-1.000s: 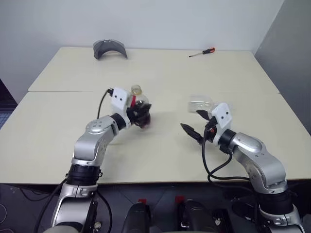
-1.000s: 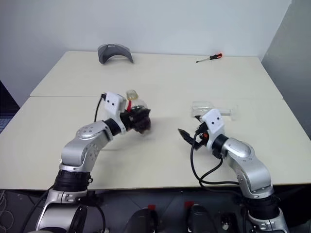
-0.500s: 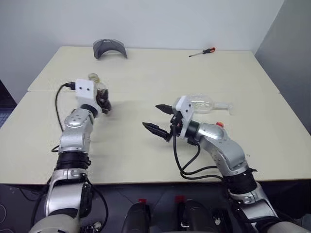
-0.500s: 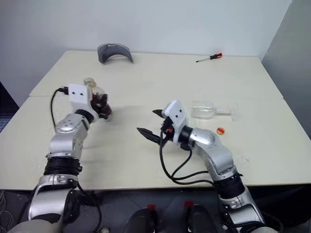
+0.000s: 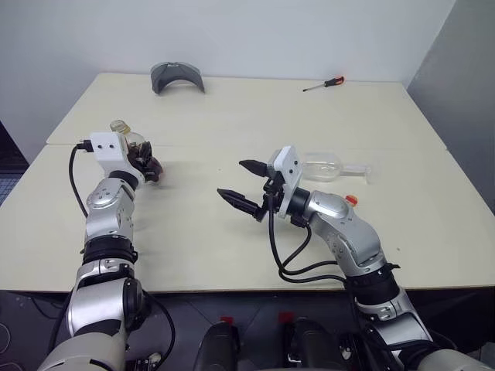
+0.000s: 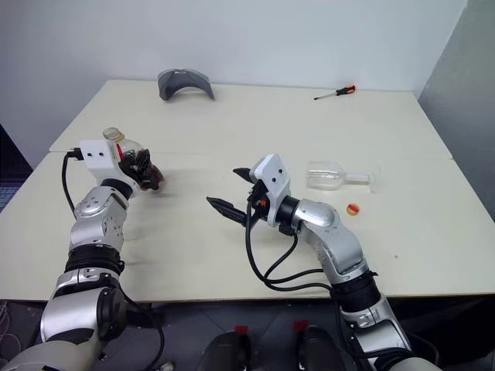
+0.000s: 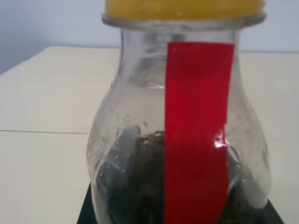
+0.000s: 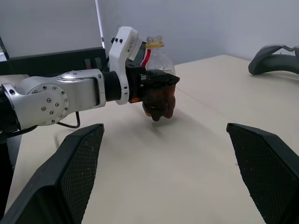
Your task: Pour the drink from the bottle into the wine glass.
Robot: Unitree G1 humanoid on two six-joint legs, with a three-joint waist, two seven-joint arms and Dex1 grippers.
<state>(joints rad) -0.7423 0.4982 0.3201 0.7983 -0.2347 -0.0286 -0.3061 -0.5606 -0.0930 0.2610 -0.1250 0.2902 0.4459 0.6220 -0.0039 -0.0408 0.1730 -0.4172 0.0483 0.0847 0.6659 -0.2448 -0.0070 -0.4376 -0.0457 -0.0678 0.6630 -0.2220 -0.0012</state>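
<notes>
Right wrist view: left gripper [image 8: 156,88] tight around bottle [image 8: 158,74], upright.

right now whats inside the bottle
Dark drink pooled in the bottle's lower body, upper part clear. The left claw wraps the middle, so the exact level is hidden.

The bottle [image 7: 180,135] is clear with a red label strip [image 7: 198,130] and a yellow rim at its top. The drink [image 8: 160,100] inside looks dark brown. The wine glass [image 5: 325,167] is clear. The surface [image 5: 255,116] is pale cream. A small cap [image 6: 353,209] is yellow and red.
</notes>
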